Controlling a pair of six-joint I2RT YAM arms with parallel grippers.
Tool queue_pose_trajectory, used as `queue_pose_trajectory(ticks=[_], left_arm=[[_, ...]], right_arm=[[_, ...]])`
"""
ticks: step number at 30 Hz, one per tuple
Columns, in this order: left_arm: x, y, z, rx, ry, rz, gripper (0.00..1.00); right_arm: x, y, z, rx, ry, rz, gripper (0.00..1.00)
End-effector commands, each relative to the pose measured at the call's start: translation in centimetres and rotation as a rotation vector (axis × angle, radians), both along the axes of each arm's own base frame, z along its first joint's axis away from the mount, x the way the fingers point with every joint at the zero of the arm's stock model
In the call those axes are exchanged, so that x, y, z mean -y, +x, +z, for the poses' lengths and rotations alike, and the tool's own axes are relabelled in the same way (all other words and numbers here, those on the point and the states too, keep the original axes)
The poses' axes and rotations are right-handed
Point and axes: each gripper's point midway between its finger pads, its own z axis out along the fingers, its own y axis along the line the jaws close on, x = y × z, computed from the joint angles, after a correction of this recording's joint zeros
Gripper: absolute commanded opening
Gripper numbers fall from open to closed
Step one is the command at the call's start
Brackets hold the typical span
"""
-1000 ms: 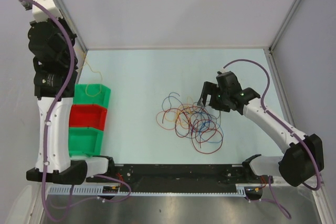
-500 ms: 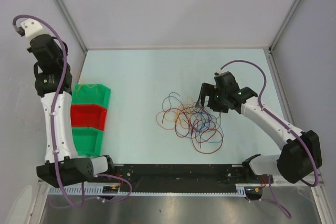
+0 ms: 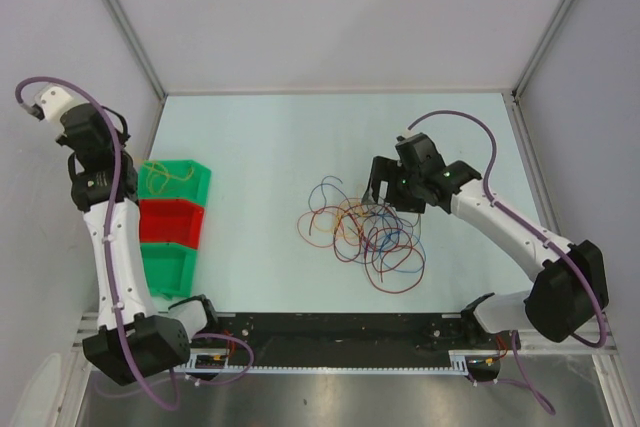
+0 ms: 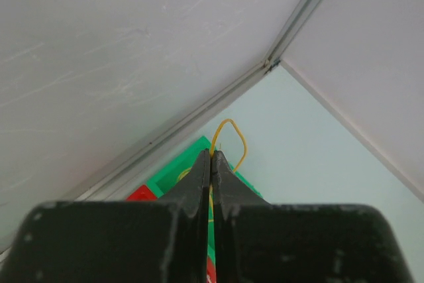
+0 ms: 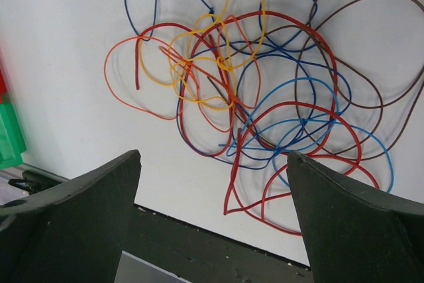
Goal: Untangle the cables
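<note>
The cables lie in a loose tangle of red, maroon, blue, purple and orange-yellow loops on the pale table, filling the right wrist view. My right gripper hovers over the tangle's upper right edge. It is open, with nothing between its fingers. My left gripper is shut on a thin yellow cable, whose loop pokes out past the fingertips. It hangs over the far green bin, where the yellow cable trails down inside.
A red bin and a second green bin sit in a row in front of the far green one at the table's left edge. Grey walls close off the left, back and right. A black rail runs along the near edge.
The left arm has swung left and lower, bringing the yellow cable down into the far green bin. The right gripper has shifted slightly left over the tangle, still open.
</note>
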Motion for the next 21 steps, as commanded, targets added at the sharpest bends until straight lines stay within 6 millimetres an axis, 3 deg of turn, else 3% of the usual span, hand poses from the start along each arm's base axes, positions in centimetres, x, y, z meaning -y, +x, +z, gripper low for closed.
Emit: queue_pose_trajectory(ticks=[1,6,21], left_arm=[[1.3,0.7,0.1,0.075,-0.048,-0.074,0.0],[1.5,1.1,0.6,0.086,-0.04,-0.094,0.0],[0.4,2.0,-6.5,-0.061,-0.177,-0.003,0.0]], right_arm=[[-1.0,0.5,1.6,0.022,0.012,-0.019,0.95],[-1.7,0.1,1.5,0.024,0.004,-0.01,0.95],[-1.6,-0.3,1.0,0.013,-0.017,0.0,0.95]])
